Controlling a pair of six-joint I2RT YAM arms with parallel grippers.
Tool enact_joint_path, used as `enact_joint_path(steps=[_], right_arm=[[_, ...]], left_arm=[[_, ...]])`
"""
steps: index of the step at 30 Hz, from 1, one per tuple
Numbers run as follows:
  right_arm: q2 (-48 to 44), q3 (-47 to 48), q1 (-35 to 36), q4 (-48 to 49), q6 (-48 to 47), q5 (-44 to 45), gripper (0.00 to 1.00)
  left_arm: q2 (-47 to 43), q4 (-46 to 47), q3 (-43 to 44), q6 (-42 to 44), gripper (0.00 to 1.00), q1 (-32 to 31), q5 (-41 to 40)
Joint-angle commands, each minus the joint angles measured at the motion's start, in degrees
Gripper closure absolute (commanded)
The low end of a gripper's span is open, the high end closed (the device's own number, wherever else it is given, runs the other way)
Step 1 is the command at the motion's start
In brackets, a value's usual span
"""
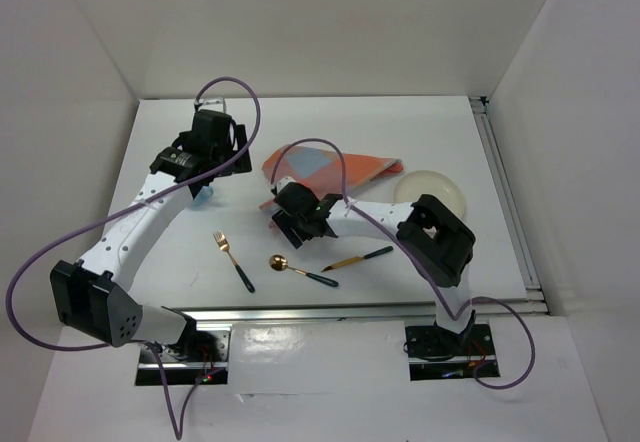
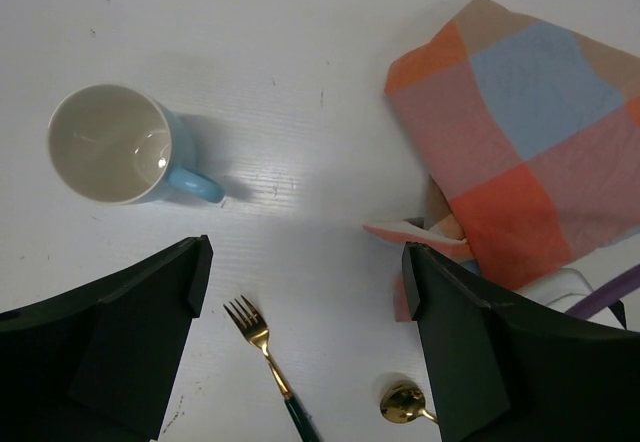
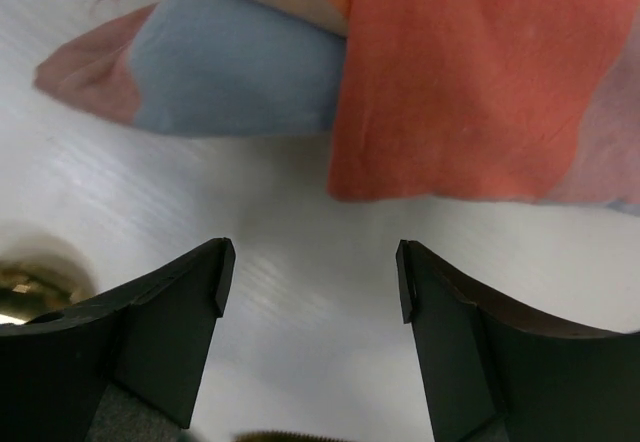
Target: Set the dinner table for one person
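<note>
The white dinner table (image 1: 400, 122) bears a folded orange, blue and grey checked cloth (image 1: 330, 167), a pale plate (image 1: 432, 194), a blue mug (image 1: 203, 196), and a gold fork (image 1: 232, 260), spoon (image 1: 300, 270) and knife (image 1: 357, 258) with dark handles. My left gripper (image 1: 220, 130) hangs open and empty high over the table, with the mug (image 2: 110, 144), fork (image 2: 265, 352) and cloth (image 2: 530, 152) below it. My right gripper (image 1: 286, 204) is open and empty, low over bare table just short of the cloth's near edge (image 3: 450, 72).
The plate lies at the right, beside the cloth's far end. The cutlery lies in a loose row near the front rail (image 1: 350, 312). White walls close in the left, back and right. A gold round thing (image 3: 30, 284) shows at the right wrist view's left edge.
</note>
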Motion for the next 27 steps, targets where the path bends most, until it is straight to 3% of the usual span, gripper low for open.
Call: enact_joint_path(steps=[1, 5, 14, 18, 23, 25, 27], right_arm=[[1.0, 3.3, -0.1, 4.6, 1.0, 5.7, 0.26], [3.1, 4.8, -0.1, 4.6, 3.0, 10.6, 0.34], [3.6, 6.7, -0.1, 5.2, 3.6, 13.3, 0.35], [4.1, 7.2, -0.1, 5.2, 3.6, 13.8, 0.52], [3.5, 8.6, 0.4, 2.8, 3.6, 15.0, 0.89], [1.9, 8.6, 0.4, 2.1, 4.1, 15.6, 0.98], [0.4, 8.6, 0.4, 1.2, 4.1, 15.6, 1.0]], left_arm=[[-1.3, -0.2, 1.1, -0.9, 0.05, 0.0, -0.5], [-1.3, -0.7, 1.1, -0.9, 0.05, 0.0, -0.5], [-0.3, -0.7, 1.1, -0.9, 0.05, 0.0, 0.0], [0.2, -0.7, 1.1, -0.4, 0.05, 0.0, 0.5], [0.9, -0.7, 1.1, 0.2, 0.05, 0.0, 0.0], [0.9, -0.7, 1.1, 0.2, 0.05, 0.0, 0.0], [1.4, -1.3, 1.1, 0.9, 0.05, 0.0, 0.6]])
